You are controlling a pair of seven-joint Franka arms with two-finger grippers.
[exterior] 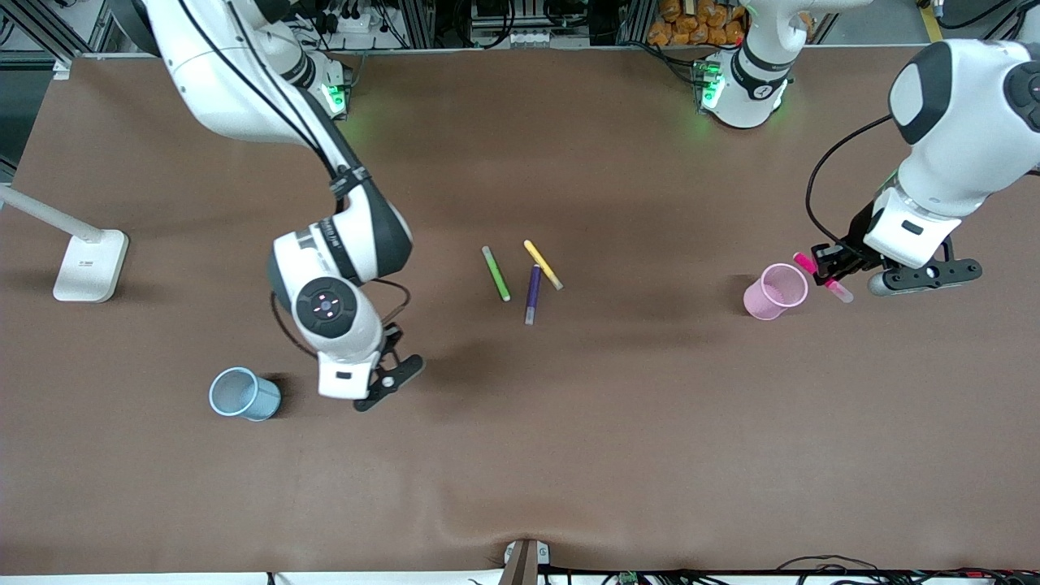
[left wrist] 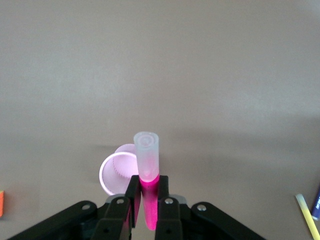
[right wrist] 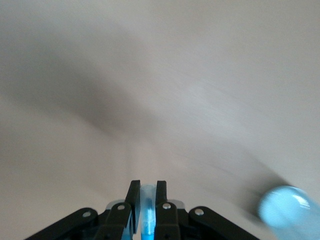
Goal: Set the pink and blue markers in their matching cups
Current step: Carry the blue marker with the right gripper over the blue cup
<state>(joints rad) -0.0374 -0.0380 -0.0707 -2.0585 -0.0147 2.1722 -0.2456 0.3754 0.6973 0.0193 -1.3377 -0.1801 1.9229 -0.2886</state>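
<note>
Right, both of my hands are loaded. My left gripper (left wrist: 145,200) is clamped on the pink marker (left wrist: 148,172), the pale cap end sticking out beside my fingertips, the long axis running roughly level, across the way my gripper points. Just past that cap and a touch off to one side sits the pink cup (left wrist: 116,172), mouth open, upright on the table (exterior: 617,422). So the cup is close, almost under the marker's tip but not lined up with it yet; I judge a short shift toward the cup's mouth and a tilt to vertical is what the drop calls for.

My right gripper (right wrist: 145,200) is pinched on the blue marker (right wrist: 147,212), only a sliver of it showing between my fingers (right wrist: 132,200). The blue cup (right wrist: 289,207) lies off to the side of this hand, near but not under it.

Farther out, mid-table, lie the green pen (exterior: 496,274), the yellow pen (exterior: 543,264) and the purple pen (exterior: 532,294), none of my concern.
</note>
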